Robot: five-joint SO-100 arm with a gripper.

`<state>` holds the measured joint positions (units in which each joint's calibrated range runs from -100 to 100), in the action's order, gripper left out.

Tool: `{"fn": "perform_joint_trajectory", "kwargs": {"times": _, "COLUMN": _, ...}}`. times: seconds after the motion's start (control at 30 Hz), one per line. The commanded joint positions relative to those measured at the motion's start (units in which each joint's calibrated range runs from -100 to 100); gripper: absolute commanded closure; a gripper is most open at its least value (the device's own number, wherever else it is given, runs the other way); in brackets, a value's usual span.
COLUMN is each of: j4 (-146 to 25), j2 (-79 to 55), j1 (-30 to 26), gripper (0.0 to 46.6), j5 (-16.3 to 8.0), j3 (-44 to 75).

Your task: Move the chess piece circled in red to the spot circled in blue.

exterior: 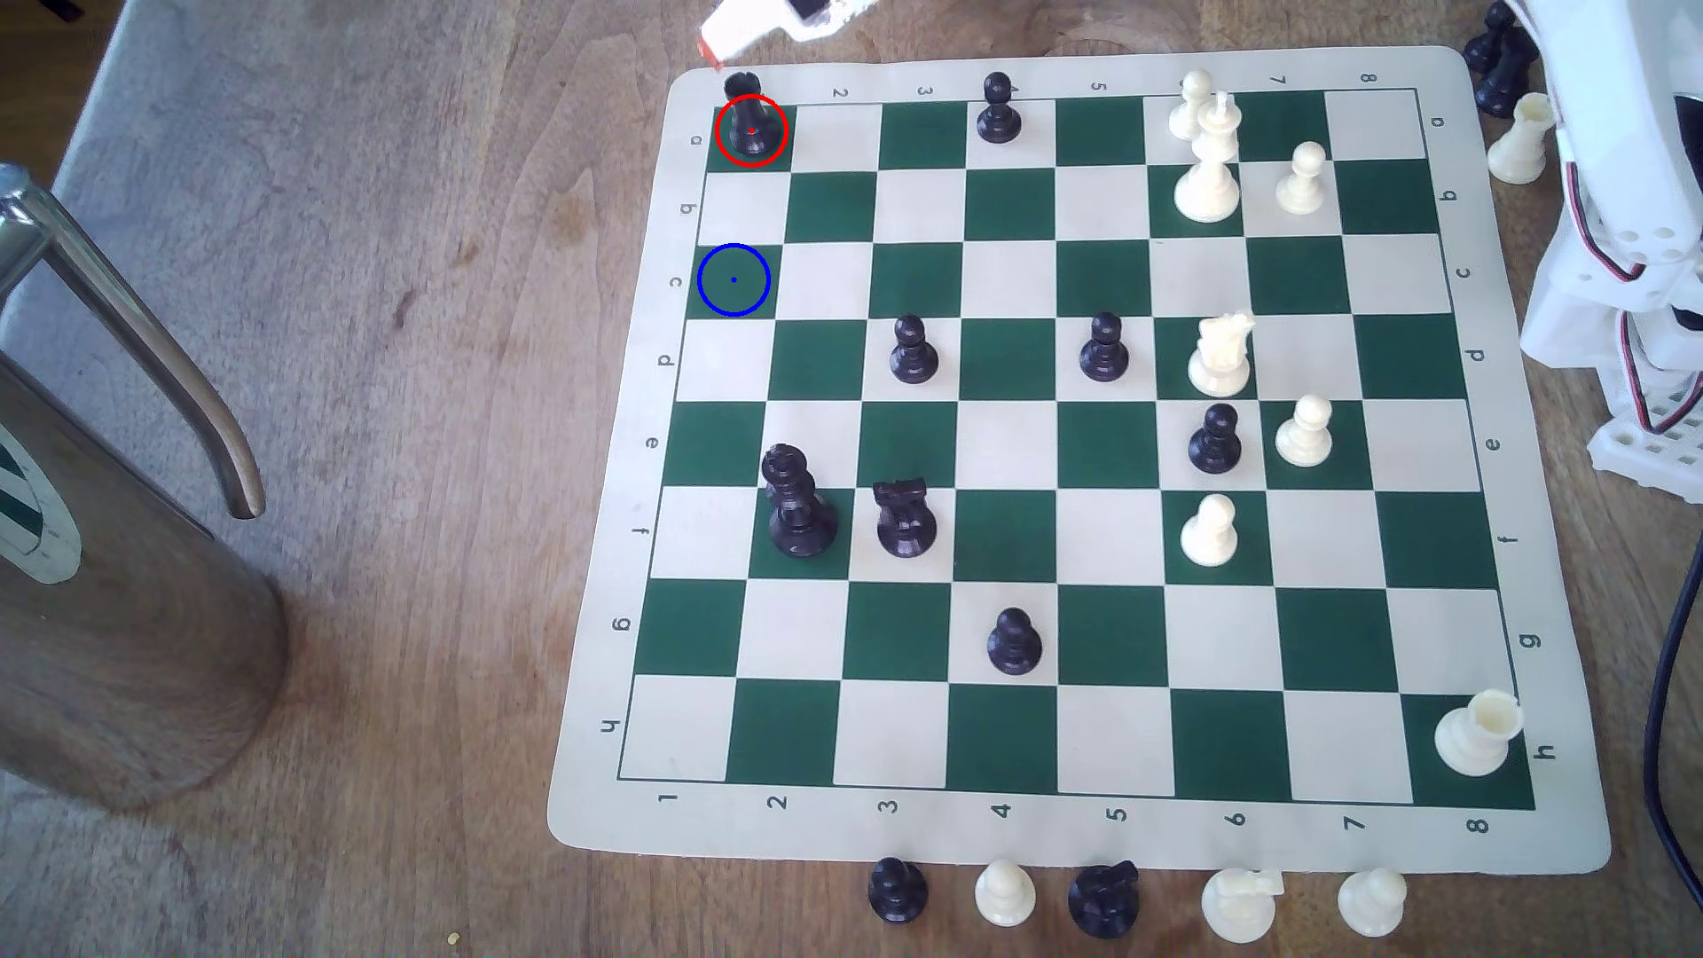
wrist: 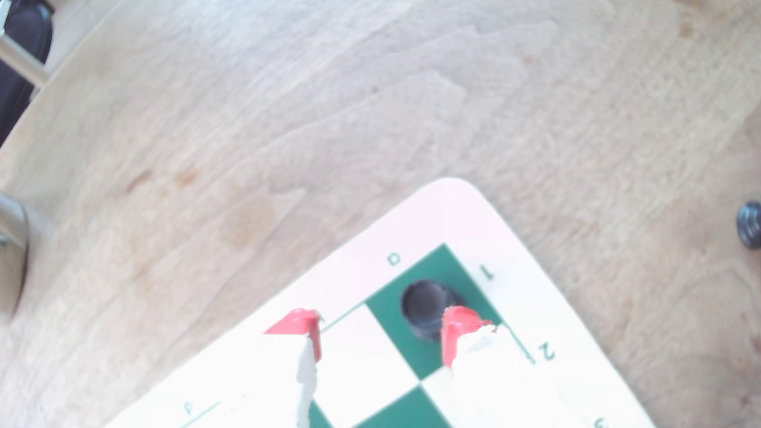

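Note:
The chess piece, a black rook [exterior: 748, 118], stands inside the red ring on the green corner square at the board's far left in the exterior view. The spot [exterior: 734, 279], a green square with a blue ring, lies two squares nearer along the same edge and is bare. My white gripper [exterior: 714, 53] with red-tipped fingers hangs just beyond the board's corner, above the rook. In the wrist view the gripper [wrist: 381, 329] is open. The rook [wrist: 424, 304] shows from above, close against one red fingertip [wrist: 457, 327] that covers part of it, and nothing is gripped.
A metal jug [exterior: 120, 553] with a curved handle stands at the exterior view's left. Black pawns [exterior: 913, 350] and other black and white pieces are scattered over the board [exterior: 1014, 433]. Several captured pieces [exterior: 1004, 892] line its near edge. The arm's base [exterior: 1622, 230] is at the right.

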<state>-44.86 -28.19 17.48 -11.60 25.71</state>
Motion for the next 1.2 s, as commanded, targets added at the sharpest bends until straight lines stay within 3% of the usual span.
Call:
{"fn": "perform_joint_trajectory", "kwargs": {"times": 0.0, "j4": 1.5, "j2": 0.0, "j1": 0.2, "gripper": 28.2, "j5": -0.3, "j3": 7.9}}
{"fn": "perform_joint_trajectory", "kwargs": {"times": 0.5, "j4": 3.8, "j2": -6.5, "j1": 1.9, "gripper": 25.2, "j5": 0.1, "j3": 11.8}}
{"fn": "perform_joint_trajectory", "kwargs": {"times": 1.17, "j4": 4.1, "j2": -15.0, "j1": 1.6, "gripper": 25.2, "j5": -0.2, "j3": 19.4}}
